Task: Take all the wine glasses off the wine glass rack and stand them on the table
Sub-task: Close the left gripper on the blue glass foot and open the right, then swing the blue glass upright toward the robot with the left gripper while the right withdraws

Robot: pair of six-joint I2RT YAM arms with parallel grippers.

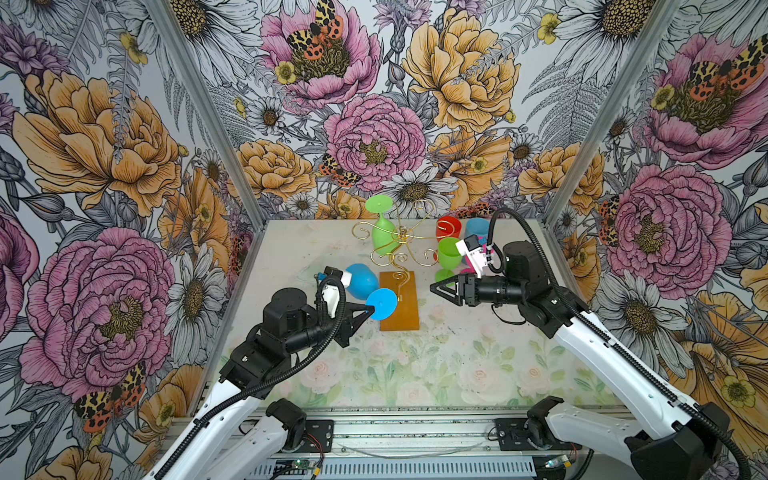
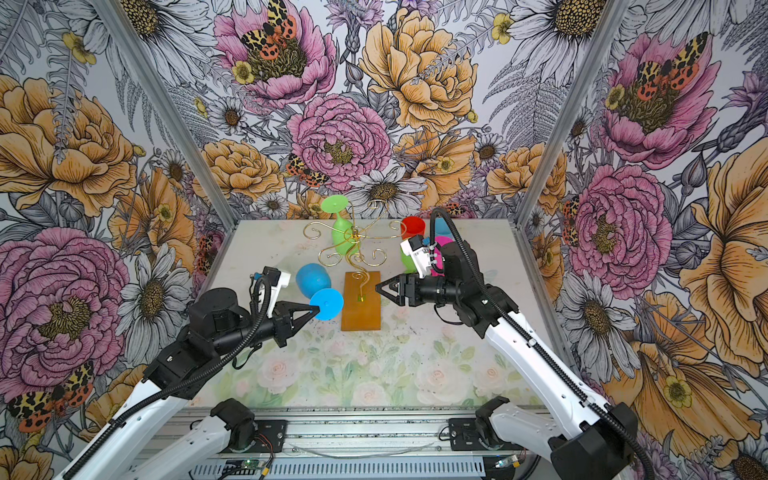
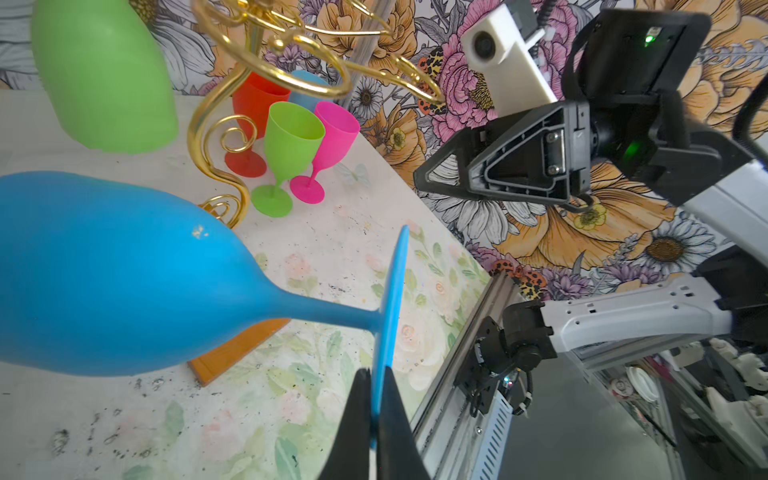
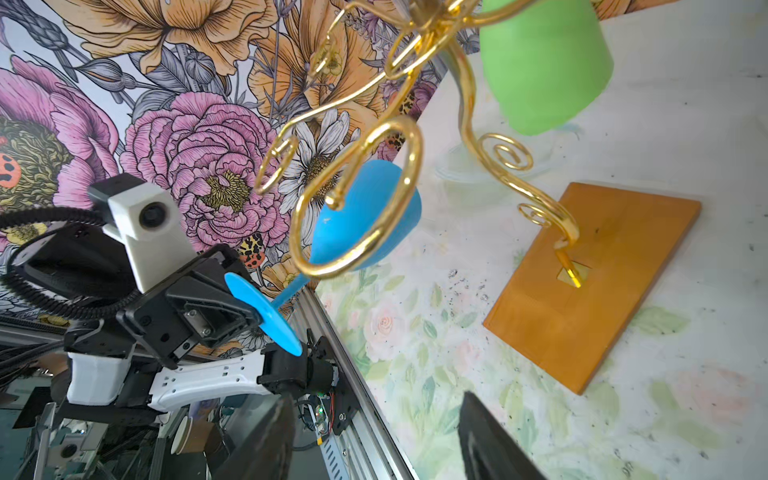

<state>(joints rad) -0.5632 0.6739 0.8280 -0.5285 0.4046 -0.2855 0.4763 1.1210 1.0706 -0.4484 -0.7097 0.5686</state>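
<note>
Left end effector (image 1: pixel 367 310) is clamped on the edge of the round foot of the blue wine glass (image 1: pixel 360 281). The glass is off the wine glass rack (image 1: pixel 406 303) and is held tilted in the air just left of its amber base, bowl pointing far-left. Right end effector (image 4: pixel 374 436) has its jaws apart and holds nothing, just right of the base. A green wine glass (image 1: pixel 384 236) hangs upside down from a far-left rack arm. Four coloured glasses (image 1: pixel 449 251) stand at the far right of the tabletop (image 1: pixel 415 365).
</note>
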